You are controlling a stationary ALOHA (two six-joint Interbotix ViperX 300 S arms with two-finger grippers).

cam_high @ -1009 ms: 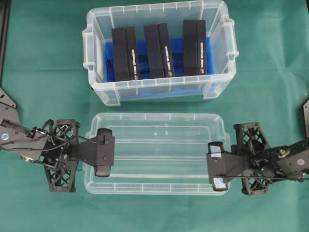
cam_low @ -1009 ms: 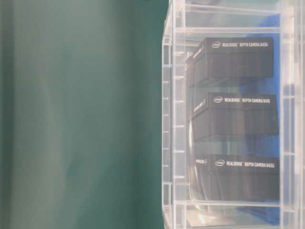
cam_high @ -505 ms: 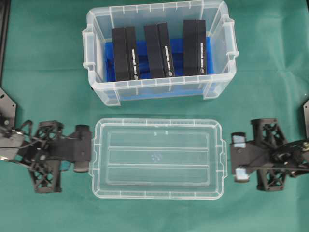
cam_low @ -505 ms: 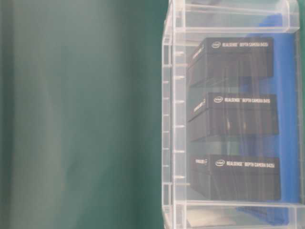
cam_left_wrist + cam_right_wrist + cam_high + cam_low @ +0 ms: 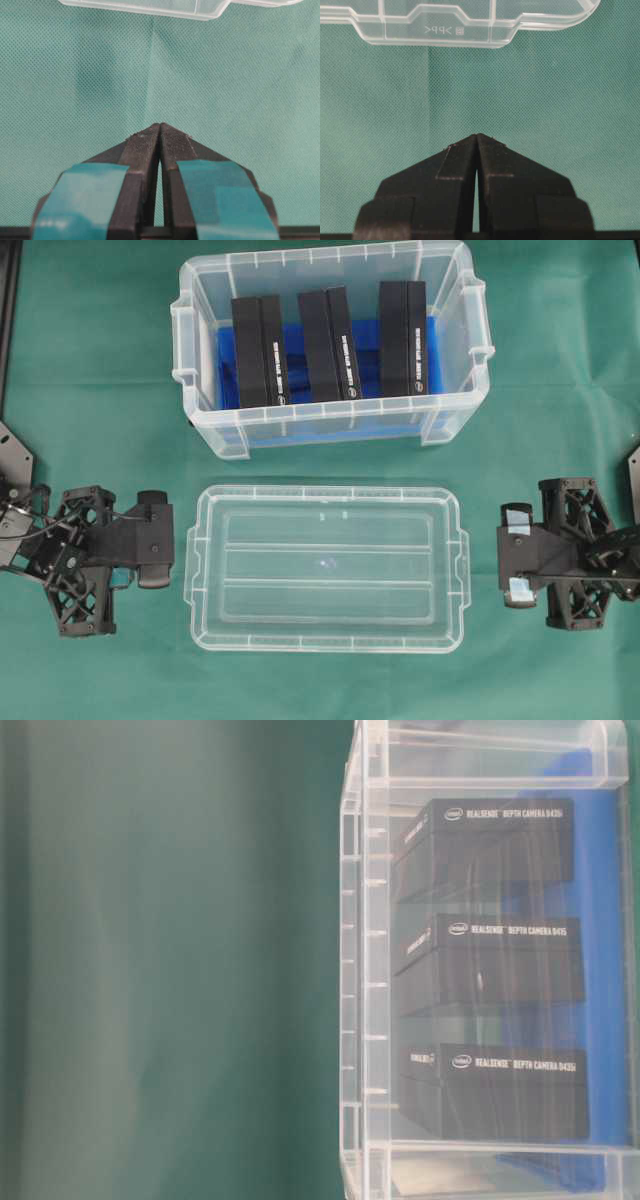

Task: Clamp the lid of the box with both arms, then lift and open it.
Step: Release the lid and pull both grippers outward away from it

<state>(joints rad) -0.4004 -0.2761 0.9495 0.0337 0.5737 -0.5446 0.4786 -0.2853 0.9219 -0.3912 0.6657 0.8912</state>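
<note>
The lid (image 5: 327, 569) is laid on the cloth beside the open box (image 5: 330, 345). Both grippers, left (image 5: 160, 131) and right (image 5: 477, 137), are clenched on nothing, so the task seems done.

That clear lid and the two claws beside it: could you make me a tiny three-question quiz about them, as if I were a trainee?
1. True or false: the lid is on the box.
2. The left gripper is: A) shut, holding nothing B) shut on the lid C) wide open.
3. How many black blocks are in the box?

Key
1. False: it lies flat on the green cloth in front of the box.
2. A. The right gripper is the same, clear of the lid.
3. Three.
</note>
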